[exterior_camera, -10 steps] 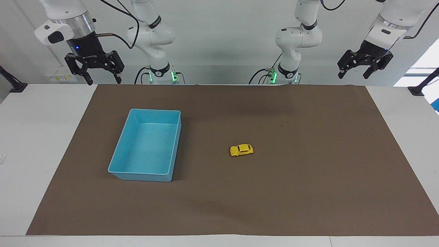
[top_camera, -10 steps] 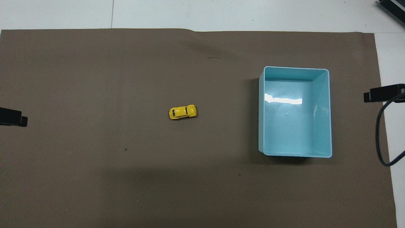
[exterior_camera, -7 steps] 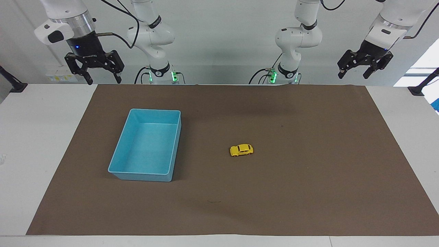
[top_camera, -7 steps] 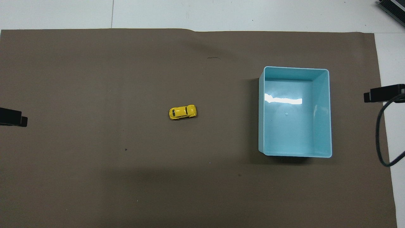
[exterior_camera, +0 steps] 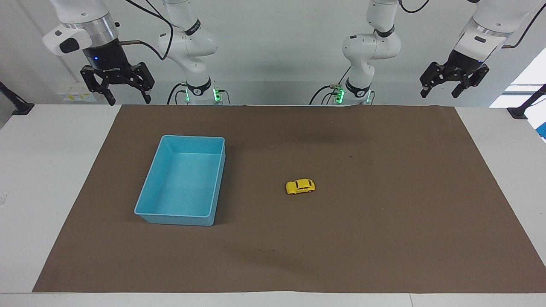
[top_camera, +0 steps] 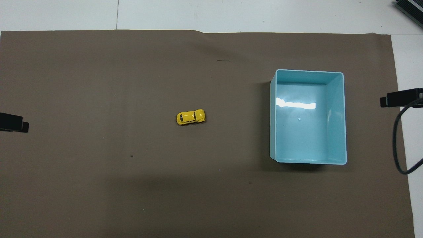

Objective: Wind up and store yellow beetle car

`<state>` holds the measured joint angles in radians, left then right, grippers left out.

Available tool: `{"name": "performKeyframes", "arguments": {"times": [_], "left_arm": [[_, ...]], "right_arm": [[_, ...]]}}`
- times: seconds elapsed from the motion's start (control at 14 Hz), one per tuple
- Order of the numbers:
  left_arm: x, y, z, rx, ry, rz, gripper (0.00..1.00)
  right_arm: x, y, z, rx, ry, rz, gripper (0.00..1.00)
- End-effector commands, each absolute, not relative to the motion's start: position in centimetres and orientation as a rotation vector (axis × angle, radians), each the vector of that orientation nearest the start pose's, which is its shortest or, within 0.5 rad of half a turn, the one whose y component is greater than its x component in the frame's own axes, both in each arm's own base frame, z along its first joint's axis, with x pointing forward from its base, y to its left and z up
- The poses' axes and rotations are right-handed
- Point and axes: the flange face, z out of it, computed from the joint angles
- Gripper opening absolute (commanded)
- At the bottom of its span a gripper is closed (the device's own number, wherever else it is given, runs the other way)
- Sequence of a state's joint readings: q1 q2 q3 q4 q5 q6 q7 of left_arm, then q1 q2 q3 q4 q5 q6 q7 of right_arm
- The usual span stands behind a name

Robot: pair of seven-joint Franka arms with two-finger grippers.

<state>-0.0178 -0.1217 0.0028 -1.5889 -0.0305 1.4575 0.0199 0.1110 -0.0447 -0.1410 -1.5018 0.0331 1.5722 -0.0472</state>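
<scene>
The yellow beetle car stands on its wheels near the middle of the brown mat, alone. A light blue bin sits on the mat toward the right arm's end, with nothing inside it. My right gripper hangs open, raised high above the mat's edge at the robots' end, apart from both things. My left gripper also hangs open, high above the mat's corner at the left arm's end. Both arms wait. In the overhead view only dark bits of the grippers show at the side edges.
A brown mat covers most of the white table. Black clamp stands sit at the table's corners by the robots. A black cable loops at the right arm's end.
The right gripper has not moved. The car, the bin and the left gripper have not moved.
</scene>
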Motion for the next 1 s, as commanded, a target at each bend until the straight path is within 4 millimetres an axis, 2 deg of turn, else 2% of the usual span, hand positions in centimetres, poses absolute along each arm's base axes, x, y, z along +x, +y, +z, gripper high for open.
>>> {"name": "performKeyframes", "arguments": {"times": [0.0, 0.36, 0.71, 0.93], "left_arm": [[49.5, -1.24, 67.3, -3.182, 0.052, 0.027, 1.0], [49.16, -0.79, 67.34, -3.182, 0.021, 0.044, 1.0], [48.88, -0.78, 67.17, -3.166, -0.286, 0.055, 1.0], [48.74, -0.76, 66.98, -3.159, -0.338, 0.063, 1.0]], "right_arm": [[53.25, -1.73, 68.17, -3.101, -0.015, -0.149, 1.0], [53.09, -1.88, 68.33, -3.12, -0.018, -0.153, 1.0], [53.08, -1.95, 68.33, -3.119, -0.016, -0.153, 1.0], [53.1, -1.95, 68.35, -3.118, -0.013, -0.156, 1.0]]}}
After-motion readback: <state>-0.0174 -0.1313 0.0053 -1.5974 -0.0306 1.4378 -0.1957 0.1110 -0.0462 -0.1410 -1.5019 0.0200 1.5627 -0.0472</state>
